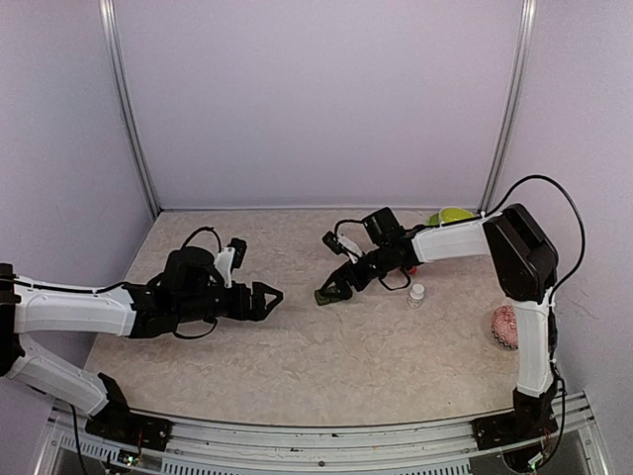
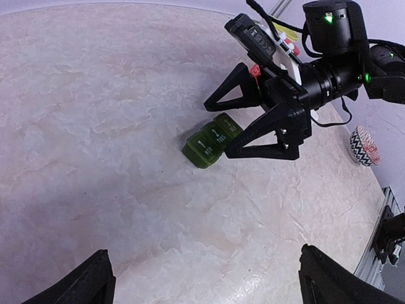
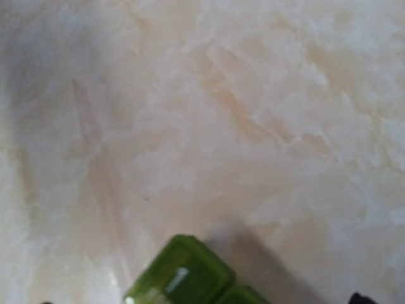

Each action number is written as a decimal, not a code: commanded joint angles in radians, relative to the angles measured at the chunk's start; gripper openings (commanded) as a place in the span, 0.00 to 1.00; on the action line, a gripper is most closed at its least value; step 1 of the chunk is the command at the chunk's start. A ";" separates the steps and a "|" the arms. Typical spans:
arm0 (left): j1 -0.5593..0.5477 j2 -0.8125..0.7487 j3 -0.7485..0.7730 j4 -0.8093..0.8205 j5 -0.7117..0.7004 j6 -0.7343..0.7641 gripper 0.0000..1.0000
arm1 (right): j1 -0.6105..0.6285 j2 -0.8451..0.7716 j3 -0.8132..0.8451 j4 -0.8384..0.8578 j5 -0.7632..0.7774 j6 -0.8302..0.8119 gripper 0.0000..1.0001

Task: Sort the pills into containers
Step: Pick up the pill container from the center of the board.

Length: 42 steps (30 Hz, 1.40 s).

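The containers are a short strip of green lidded boxes lying on the marbled table, also visible in the left wrist view and, blurred, at the bottom of the right wrist view. My right gripper hovers over the strip with its jaws spread wide. One black finger stands right beside the boxes and the other is just off them. My left gripper is open and empty, a short way left of the strip, pointing at it. No pills are in view.
A tiny clear bottle with a white cap stands right of the strip. A red zigzag-patterned bowl sits by the right arm's upright link. A yellow-green object lies at the back right. White walls enclose the table.
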 commanded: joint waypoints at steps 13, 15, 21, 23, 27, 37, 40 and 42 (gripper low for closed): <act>-0.006 0.011 -0.010 -0.023 -0.038 0.005 0.99 | -0.009 -0.018 -0.070 -0.048 -0.050 -0.084 1.00; -0.006 0.022 -0.011 -0.020 -0.035 0.004 0.99 | -0.008 -0.048 -0.117 -0.024 -0.028 -0.089 1.00; -0.008 0.057 -0.011 0.015 -0.012 -0.008 0.99 | 0.009 -0.103 -0.219 0.054 0.086 -0.127 1.00; -0.009 0.065 -0.014 0.029 -0.004 -0.013 0.99 | 0.024 -0.108 -0.230 0.072 0.134 -0.145 0.99; -0.018 0.073 -0.023 0.041 -0.007 -0.019 0.99 | 0.049 -0.100 -0.232 0.107 0.241 -0.164 0.94; -0.022 0.067 -0.055 0.051 -0.006 -0.023 0.99 | 0.058 -0.127 -0.292 0.184 0.247 -0.225 0.73; -0.022 0.075 -0.057 0.063 0.000 -0.024 0.99 | 0.059 -0.116 -0.293 0.185 0.238 -0.239 0.64; -0.022 0.086 -0.055 0.071 0.006 -0.026 0.99 | 0.061 -0.108 -0.291 0.189 0.242 -0.241 0.61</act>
